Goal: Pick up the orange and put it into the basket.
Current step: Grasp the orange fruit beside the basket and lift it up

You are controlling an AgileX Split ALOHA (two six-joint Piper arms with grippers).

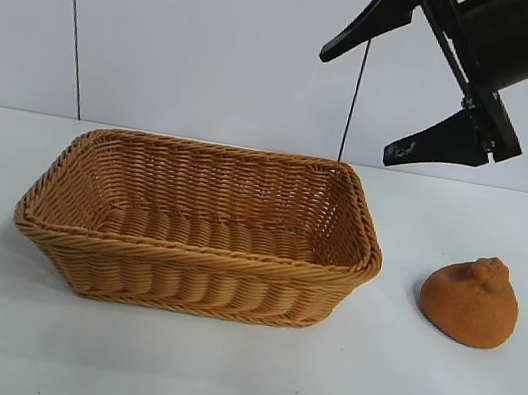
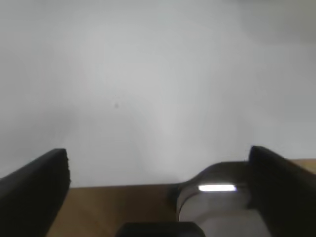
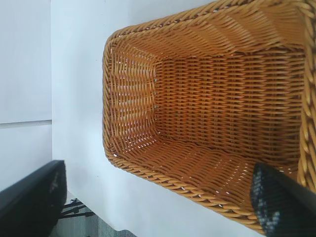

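The orange (image 1: 471, 300), a dull orange-brown lump with a knobby top, lies on the white table right of the basket. The tan wicker basket (image 1: 200, 227) stands in the middle and is empty; its inside fills the right wrist view (image 3: 212, 98). My right gripper (image 1: 356, 101) hangs open high above the basket's right end, up and left of the orange. Its two black fingers (image 3: 281, 202) are wide apart with nothing between them. My left gripper (image 2: 158, 187) is out of the exterior view; its wrist view shows it open and empty over a plain white surface.
The white table top (image 1: 233, 385) runs to a white panelled wall (image 1: 220, 38) behind. A table edge and dark frame show in the right wrist view (image 3: 74, 210). A brown strip and a shiny metal part (image 2: 217, 197) lie under the left gripper.
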